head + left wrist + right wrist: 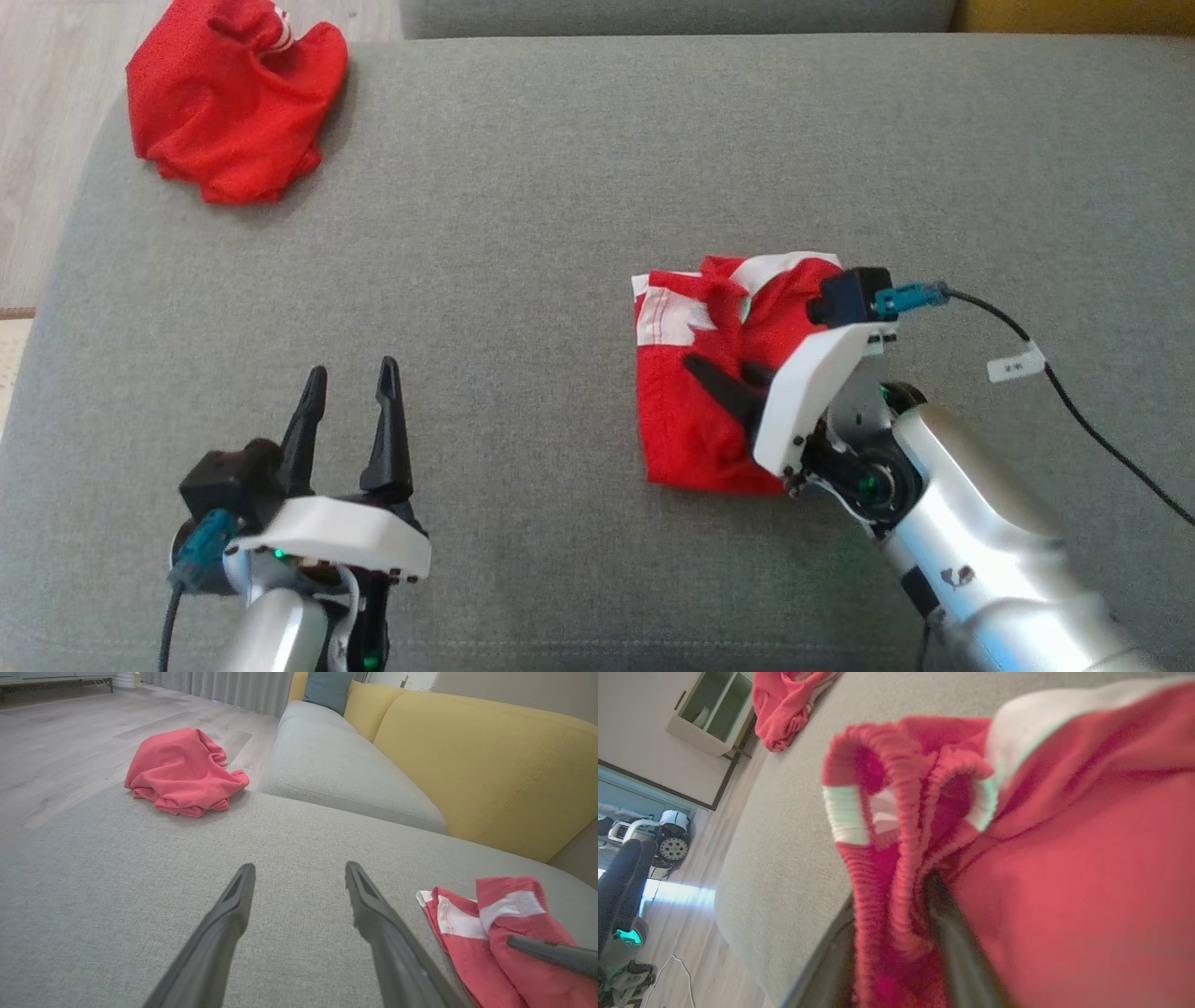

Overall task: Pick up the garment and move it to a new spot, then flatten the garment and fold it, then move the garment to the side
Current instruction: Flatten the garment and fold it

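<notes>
Garment (686,429) cloth over right gripper (717,366) jaws, grip unclear; left gripper (353,366) jaws spread.

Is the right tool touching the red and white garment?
Touching. The right wrist view shows the ribbed band of the garment draped between the fingers of the right tool, resting against them.
</notes>
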Motion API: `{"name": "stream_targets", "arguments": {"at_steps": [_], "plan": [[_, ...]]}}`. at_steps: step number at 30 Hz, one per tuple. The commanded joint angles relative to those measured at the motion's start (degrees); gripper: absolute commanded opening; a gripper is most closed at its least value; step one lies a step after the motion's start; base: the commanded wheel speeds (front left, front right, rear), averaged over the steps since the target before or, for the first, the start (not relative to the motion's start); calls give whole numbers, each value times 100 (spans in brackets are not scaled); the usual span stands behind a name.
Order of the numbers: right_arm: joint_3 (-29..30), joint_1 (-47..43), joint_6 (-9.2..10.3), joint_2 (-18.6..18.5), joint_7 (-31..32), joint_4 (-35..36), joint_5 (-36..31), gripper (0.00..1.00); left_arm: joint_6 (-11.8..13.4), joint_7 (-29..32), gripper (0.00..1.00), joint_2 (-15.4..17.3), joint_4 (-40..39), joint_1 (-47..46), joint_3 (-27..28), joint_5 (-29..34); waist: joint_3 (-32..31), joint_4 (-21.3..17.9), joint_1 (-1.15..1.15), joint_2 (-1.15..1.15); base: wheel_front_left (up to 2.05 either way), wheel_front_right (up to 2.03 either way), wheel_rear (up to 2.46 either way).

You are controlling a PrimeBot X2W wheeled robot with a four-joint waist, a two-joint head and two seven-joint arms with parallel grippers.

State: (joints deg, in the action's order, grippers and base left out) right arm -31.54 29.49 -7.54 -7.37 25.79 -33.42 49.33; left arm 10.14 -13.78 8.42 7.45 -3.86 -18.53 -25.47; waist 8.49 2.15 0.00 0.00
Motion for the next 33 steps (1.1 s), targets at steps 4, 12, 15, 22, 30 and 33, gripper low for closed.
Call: {"name": "stream_targets", "arguments": {"at_steps": [4,12,15,22,30,33], "plan": [[-150,314,5,171,-192,257,71,100,-10,-86,100,12,-153,-155,188,-27,-17,4,0,0,0,0,0],[-224,354,5,100,-759,638,58,100,-16,-106,100,6,-200,-167,242,16,-26,-164,0,0,0,0,0],[-164,399,5,-29,-1279,665,-337,100,-10,-112,100,-14,-239,-193,282,60,-62,-233,0,0,0,0,0],[242,293,5,-142,-2626,562,-1538,100,0,-119,100,-102,-342,-212,402,234,-227,-422,0,0,0,0,0],[1134,-285,5,86,-3587,573,-2799,100,-26,-121,100,-193,-377,14,593,453,-484,-570,0,0,0,0,0],[1576,-683,5,257,-3761,724,-3186,100,-76,-121,100,-229,-432,197,720,519,-601,-609,0,0,0,0,0]]}}
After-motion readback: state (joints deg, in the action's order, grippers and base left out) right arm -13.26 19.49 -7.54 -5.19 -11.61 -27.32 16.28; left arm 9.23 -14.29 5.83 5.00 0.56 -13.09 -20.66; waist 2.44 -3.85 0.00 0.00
